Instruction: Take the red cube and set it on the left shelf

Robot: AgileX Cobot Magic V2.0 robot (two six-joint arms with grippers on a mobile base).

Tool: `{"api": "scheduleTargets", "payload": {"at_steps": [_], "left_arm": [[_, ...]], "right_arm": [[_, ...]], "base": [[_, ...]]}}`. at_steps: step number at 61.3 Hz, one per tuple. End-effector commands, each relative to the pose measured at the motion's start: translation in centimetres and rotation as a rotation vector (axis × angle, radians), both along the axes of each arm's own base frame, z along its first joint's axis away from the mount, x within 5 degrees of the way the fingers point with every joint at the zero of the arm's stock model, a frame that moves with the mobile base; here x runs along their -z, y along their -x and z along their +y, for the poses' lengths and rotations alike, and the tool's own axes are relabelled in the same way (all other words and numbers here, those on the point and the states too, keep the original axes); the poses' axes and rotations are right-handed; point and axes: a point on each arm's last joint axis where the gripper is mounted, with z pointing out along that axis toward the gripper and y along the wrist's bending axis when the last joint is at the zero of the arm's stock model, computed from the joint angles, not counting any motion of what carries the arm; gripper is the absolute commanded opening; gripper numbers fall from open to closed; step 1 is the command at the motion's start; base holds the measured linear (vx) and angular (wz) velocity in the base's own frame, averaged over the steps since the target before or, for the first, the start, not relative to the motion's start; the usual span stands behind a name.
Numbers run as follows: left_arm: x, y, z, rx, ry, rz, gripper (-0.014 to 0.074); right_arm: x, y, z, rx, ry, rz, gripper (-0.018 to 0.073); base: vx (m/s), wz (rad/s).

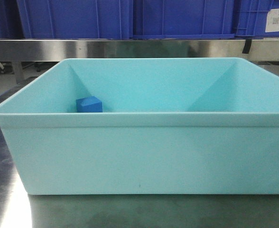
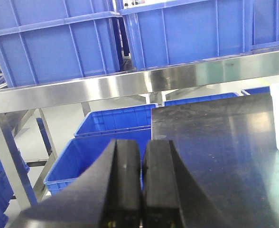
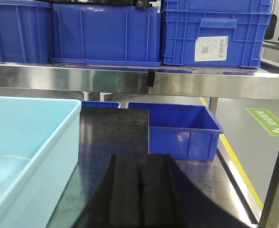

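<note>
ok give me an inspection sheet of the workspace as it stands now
surface: dark table, carrying a light blue tub
job's things: red cube not seen in any view; left shelf is a steel rail with blue crates on it
clutter: small blue cube inside the tub, near its back left corner
hands: left hand shut, nothing between the fingers; right hand shut, nothing between the fingers
cables: nothing seen; a black strap hangs over a steel rail
surroundings: lower crates beyond the table, green floor marking
</note>
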Motion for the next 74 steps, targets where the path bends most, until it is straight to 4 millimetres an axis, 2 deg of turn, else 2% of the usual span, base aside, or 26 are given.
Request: {"api": "scheduleTargets", "payload": {"at_steps": [1, 8, 18, 27, 36, 49, 55, 60, 66, 74], "left_arm": [[0.0, -0.1, 0.0, 0.004, 0.005, -0.062, 0.0106], [0.0, -0.1, 0.0, 0.004, 0.005, -0.062, 0.0106], [0.0, -0.1, 0.0, 0.004, 0.005, -0.062, 0.0106], [0.0, -0.1, 0.0, 0.004, 0.005, -0.062, 0.0106], [0.0, -0.1, 0.0, 0.004, 0.005, -0.062, 0.0106], [0.0, -0.1, 0.0, 0.004, 0.005, -0.062, 0.0106], [0.0, -0.1, 0.0, 0.004, 0.005, -0.062, 0.0106], [0.0, -0.1, 0.0, 0.004, 0.005, -0.062, 0.0106], [0.0, -0.1, 0.0, 0.004, 0.005, -0.062, 0.0106], [0.0, -0.1, 0.0, 0.004, 0.005, -0.062, 0.0106]], "right_arm": [[-1.8, 0.4, 0.1, -0.012, 0.007, -0.144, 0.0053], [-2.2, 0.3, 0.2, -0.04, -0.001, -0.136, 0.0053], [-3.8, -1.2, 0.5, -0.075, -0.001, -0.004, 0.0053], [-7.2, -3.3, 1.0, -0.107, 0.0, 0.027, 0.0053], [-11.6, -6.0, 1.5, -0.128, -0.003, 0.031, 0.0053], [-15.5, -10.9, 2.4, -0.141, -0.125, 0.231, 0.0053], [-16.3, -13.1, 3.3, -0.167, -0.172, 0.337, 0.0086], [-16.5, -14.8, 4.7, -0.212, -0.166, 0.409, 0.0163], [-16.5, -16.8, 7.0, -0.284, -0.141, 0.479, 0.028], [-15.6, -18.9, 10.3, -0.372, -0.106, 0.548, 0.036]], "base": [[0.0, 0.0], [0.0, 0.0], [0.0, 0.0], [0.0, 0.0], [0.0, 0.0], [0.0, 0.0], [0.0, 0.0], [0.0, 0.0], [0.0, 0.0], [0.0, 0.0]]}}
